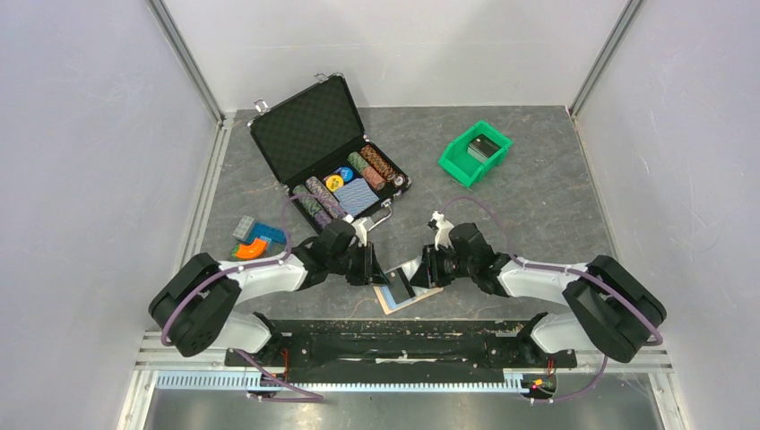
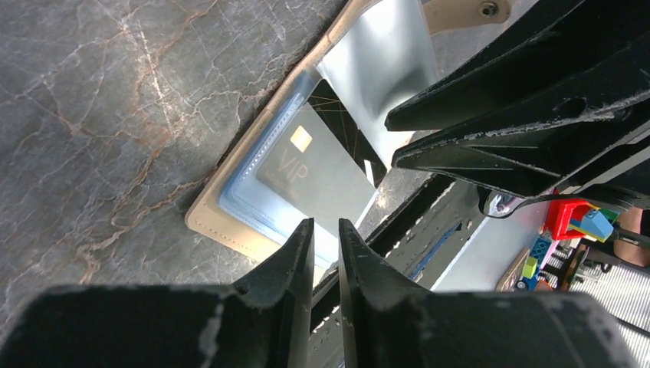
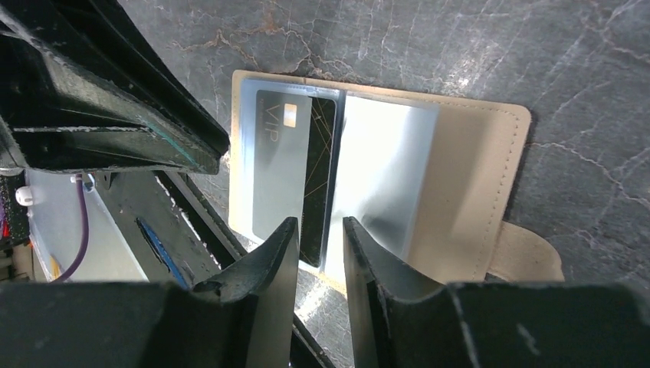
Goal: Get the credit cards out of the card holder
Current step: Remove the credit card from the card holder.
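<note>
The tan card holder (image 1: 410, 294) lies open and flat at the table's front edge, between both grippers. In the right wrist view its tan flap (image 3: 475, 176) and side tab show on the right. A grey VIP credit card (image 3: 280, 169) and a dark card (image 3: 318, 184) sit in its clear blue-grey sleeves. My left gripper (image 2: 326, 222) hovers over the wallet's near corner (image 2: 211, 215), its jaws a narrow gap apart and empty; the VIP card (image 2: 314, 165) lies just beyond its tips. My right gripper (image 3: 320, 222) is slightly open and empty, over the dark card's near edge.
An open black case of poker chips (image 1: 327, 148) stands at the back left. A green bin (image 1: 475, 152) holding a dark item is at the back right. Coloured toy blocks (image 1: 255, 242) lie at the left. The black mounting rail (image 1: 385, 340) runs just in front of the wallet.
</note>
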Controlling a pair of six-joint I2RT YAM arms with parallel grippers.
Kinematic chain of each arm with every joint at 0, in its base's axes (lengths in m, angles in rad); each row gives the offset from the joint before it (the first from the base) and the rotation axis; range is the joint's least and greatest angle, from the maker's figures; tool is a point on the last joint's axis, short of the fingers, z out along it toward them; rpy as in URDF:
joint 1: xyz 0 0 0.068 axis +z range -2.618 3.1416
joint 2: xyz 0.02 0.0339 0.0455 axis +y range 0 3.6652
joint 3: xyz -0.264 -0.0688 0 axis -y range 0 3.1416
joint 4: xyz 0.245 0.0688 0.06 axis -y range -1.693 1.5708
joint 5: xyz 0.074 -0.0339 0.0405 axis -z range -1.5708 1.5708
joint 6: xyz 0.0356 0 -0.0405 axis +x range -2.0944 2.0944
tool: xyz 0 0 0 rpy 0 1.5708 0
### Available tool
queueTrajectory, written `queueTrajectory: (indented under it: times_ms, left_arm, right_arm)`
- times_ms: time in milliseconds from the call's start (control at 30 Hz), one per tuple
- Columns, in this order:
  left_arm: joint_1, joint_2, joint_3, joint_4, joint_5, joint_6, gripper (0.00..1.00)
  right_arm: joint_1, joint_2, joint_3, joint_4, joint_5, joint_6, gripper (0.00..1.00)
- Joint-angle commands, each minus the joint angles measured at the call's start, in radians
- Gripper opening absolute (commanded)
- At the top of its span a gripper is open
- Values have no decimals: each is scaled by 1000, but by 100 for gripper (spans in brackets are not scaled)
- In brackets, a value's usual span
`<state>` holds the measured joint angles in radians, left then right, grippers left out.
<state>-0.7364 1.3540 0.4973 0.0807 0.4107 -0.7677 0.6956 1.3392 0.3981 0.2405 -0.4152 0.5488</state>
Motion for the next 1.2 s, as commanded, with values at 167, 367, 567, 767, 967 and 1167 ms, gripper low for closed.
queueTrajectory:
  times_ms: [167,367,567,767,967,1167]
  left_arm:
    - [-3,83,-35,119,39,-32,21]
    - [-3,93,-50,120,38,-30,21]
    - [-4,97,-52,120,48,-35,21]
    - [-4,78,-69,117,41,-36,22]
    - [-4,93,-74,124,42,-39,22]
    - [-5,94,-74,126,42,-39,22]
  right_arm:
    - [-4,62,7,124,-66,15,31]
    - [-5,78,-15,153,-71,28,33]
    - [-5,81,0,103,-31,23,34]
    - [-3,82,20,45,-21,9,32]
    - [-3,110,17,86,-88,38,32]
    - [-5,147,0,158,-129,76,30]
